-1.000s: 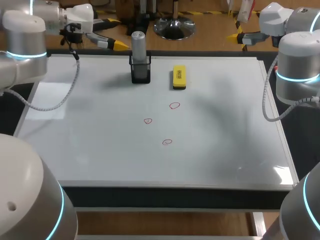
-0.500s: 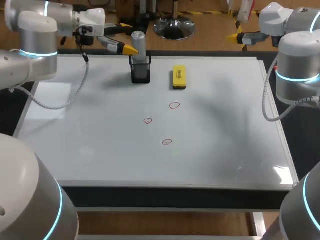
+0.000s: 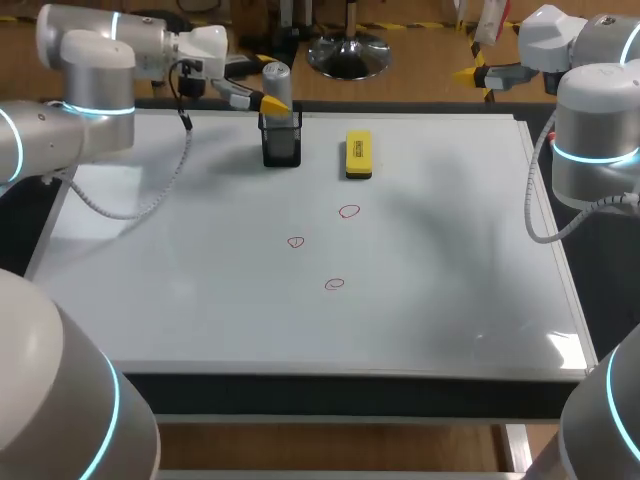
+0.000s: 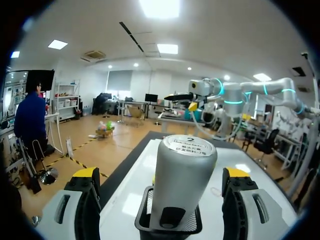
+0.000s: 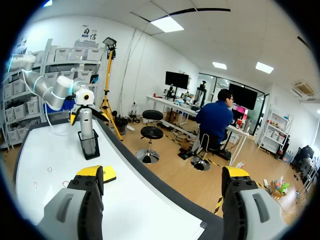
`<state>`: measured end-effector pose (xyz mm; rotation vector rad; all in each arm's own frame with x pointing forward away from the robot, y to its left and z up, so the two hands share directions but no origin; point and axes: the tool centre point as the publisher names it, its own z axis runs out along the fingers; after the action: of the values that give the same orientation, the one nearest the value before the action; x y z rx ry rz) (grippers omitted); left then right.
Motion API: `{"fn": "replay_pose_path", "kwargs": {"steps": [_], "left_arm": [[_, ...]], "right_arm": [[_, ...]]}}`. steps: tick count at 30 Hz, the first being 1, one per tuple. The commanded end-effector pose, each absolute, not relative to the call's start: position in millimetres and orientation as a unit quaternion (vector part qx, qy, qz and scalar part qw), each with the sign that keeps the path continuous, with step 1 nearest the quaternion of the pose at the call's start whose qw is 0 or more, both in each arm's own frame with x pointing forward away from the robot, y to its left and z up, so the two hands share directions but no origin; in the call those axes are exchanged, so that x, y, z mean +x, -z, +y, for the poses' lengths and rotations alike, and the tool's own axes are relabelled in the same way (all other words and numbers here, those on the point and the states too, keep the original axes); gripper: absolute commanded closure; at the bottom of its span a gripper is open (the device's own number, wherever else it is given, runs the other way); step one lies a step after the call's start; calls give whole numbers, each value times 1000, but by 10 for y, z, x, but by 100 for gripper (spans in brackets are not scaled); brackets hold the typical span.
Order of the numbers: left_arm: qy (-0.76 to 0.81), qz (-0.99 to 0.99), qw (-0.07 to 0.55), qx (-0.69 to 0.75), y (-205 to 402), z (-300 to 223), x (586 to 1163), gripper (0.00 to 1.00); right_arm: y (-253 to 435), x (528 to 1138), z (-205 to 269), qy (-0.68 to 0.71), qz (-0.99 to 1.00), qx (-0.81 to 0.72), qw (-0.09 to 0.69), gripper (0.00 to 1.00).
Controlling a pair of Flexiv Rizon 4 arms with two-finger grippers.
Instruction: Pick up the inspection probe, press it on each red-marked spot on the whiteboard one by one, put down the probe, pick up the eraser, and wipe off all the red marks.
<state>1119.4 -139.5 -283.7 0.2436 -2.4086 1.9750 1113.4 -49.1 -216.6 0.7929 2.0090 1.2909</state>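
- Whiteboard (image 3: 200, 300) covers the tabletop; at its far edge stands a black mesh holder (image 3: 281, 143) with the grey inspection probe (image 3: 276, 85) upright in it, its capped top rising above the rim.
- Left gripper (image 4: 161, 175) is level with the probe's upper part, its fingers spread wide, one on each side of the probe and neither touching it.
- Just past the holder, on the far side from the left gripper, lies the yellow eraser (image 3: 358, 154), flat on the board.
- Three red marks (image 3: 349, 211) (image 3: 296, 241) (image 3: 334, 284) sit in the open middle, well apart from both grippers.
- Right gripper (image 5: 163, 175) hangs off the board's far right corner, fingers apart and holding nothing.
- Since a second ago the left arm has swung in along the far edge until its fingers flank the probe; the right arm has not moved.
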Motion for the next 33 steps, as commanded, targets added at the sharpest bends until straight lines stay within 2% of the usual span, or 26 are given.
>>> {"fn": "replay_pose_path", "kwargs": {"steps": [1,17,18,19,20,21,22,33], "left_arm": [[-638,-766,16,72,2919,-1481,11285,0],[-642,-763,10,68,2887,-1497,11326,0],[-643,-763,10,68,2885,-1491,11323,11],[-643,-763,9,68,2882,-1486,11319,40],[-643,-762,9,68,2876,-1483,11311,60],[-644,-762,8,68,2870,-1480,11304,88],[-644,-762,7,66,2866,-1477,11298,100],[-650,-759,2,42,2749,-1476,11135,100]], "right_arm": [[2165,11138,-495,-488,760,300,307,0],[2165,11138,-495,-488,760,300,307,0],[2165,11138,-495,-488,760,300,307,0],[2165,11138,-495,-488,760,300,307,0],[2165,11138,-495,-488,760,300,307,0],[2165,11138,-495,-488,760,300,307,0],[2165,11138,-495,-488,760,300,307,0],[2165,11138,-495,-488,760,300,307,0]]}}
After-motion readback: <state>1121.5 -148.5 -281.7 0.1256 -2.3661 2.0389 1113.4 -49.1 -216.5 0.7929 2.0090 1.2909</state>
